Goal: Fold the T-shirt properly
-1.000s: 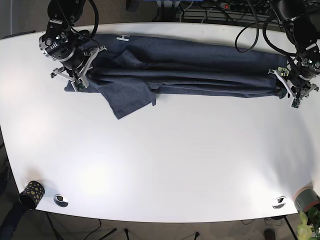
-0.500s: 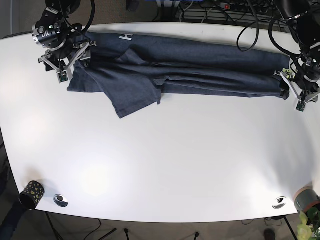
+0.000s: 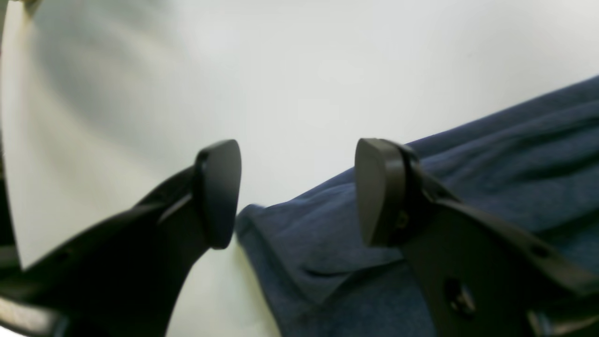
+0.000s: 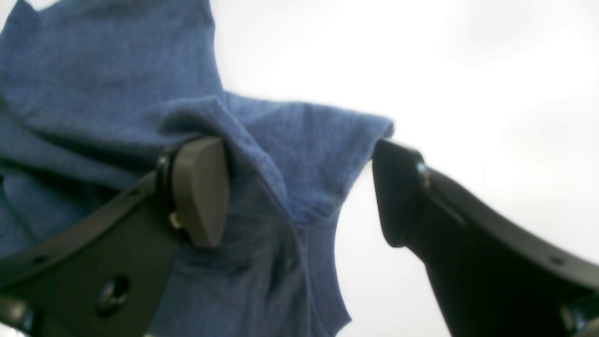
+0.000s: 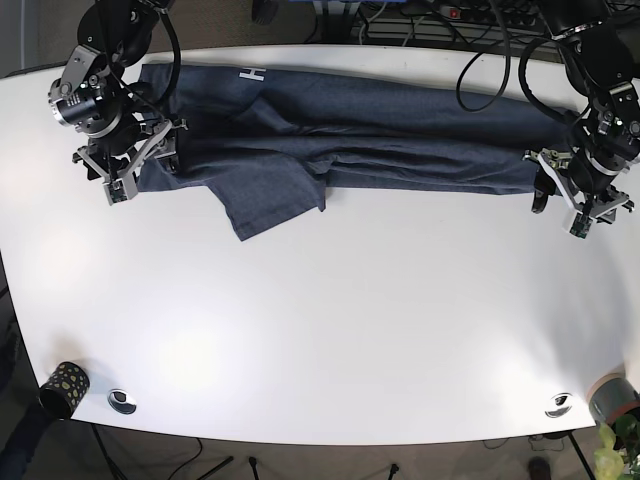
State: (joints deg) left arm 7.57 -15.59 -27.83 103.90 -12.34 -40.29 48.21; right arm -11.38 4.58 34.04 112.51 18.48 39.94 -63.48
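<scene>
**Both hands spread at the ends of the shirt**

Along the near edge of the broad white rectangular table (image 5: pixel 330 330), a small dark speckled cup (image 5: pixel 63 388) is standing at one corner, a grey pot is sitting at the other, and two round metal-rimmed holes (image 5: pixel 122 401) are showing in the tabletop between them.

Farther back, the dark navy cotton T-shirt (image 5: pixel 350 135) is lying stretched in a long, rumpled band across the far half of the table, with one sleeve flap (image 5: pixel 268 200) spilling toward the near side and white lettering (image 5: pixel 248 74) showing near the far edge.

At one end of the band, the right hand (image 5: pixel 125 160) is hovering with its black fingers (image 4: pixel 199 189) spread wide; the wrist view shows a folded corner of blue fabric lying loose in the gap, pinched by neither finger. At the other end, the left hand (image 5: pixel 578 195) is likewise standing spread, its dark pads (image 3: pixel 220 192) set well apart over the hem corner, with bare white table beyond.

Beyond the far rim, black cables (image 5: pixel 440 25) are trailing.
</scene>
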